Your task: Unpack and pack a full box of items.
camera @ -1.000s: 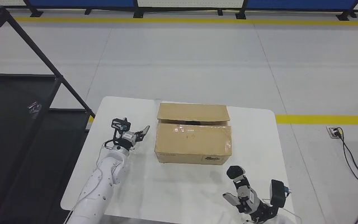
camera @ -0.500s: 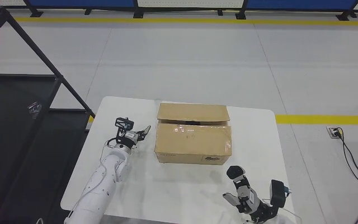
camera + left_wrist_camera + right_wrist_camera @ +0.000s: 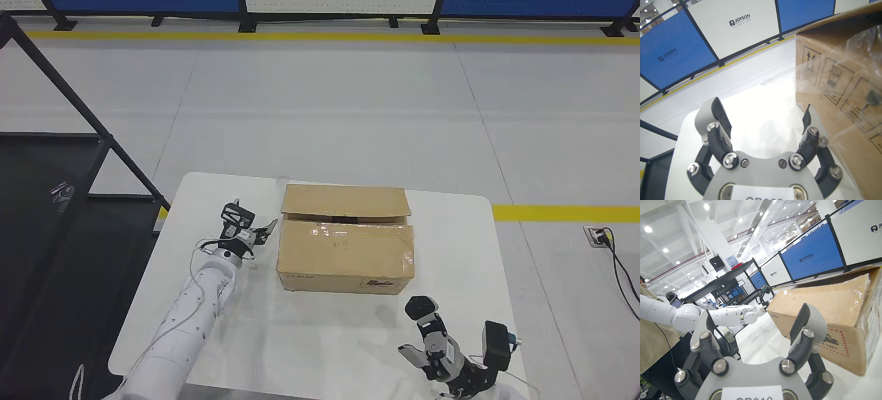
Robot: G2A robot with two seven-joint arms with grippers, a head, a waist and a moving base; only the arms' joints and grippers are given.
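Observation:
A brown cardboard box [image 3: 345,240] with slightly open top flaps lies in the middle of the white table [image 3: 330,330]. My left gripper [image 3: 254,232] is open and empty right beside the box's left end; in the left wrist view the left gripper [image 3: 762,111] has one fingertip almost at the box [image 3: 844,91] wall. My right gripper [image 3: 420,345] stands open and empty near the table's front edge, in front of the box's right part. In the right wrist view the right gripper [image 3: 755,321] faces the box [image 3: 825,321], with the left arm [image 3: 730,315] beyond.
A black metal rack [image 3: 60,180] stands off the table's left side. A yellow floor line [image 3: 560,212] runs past the table's right side. Bare table surface lies in front of the box and along its left.
My left gripper has moved to the right, closing in on the box's left end. The right arm and the box have stayed still.

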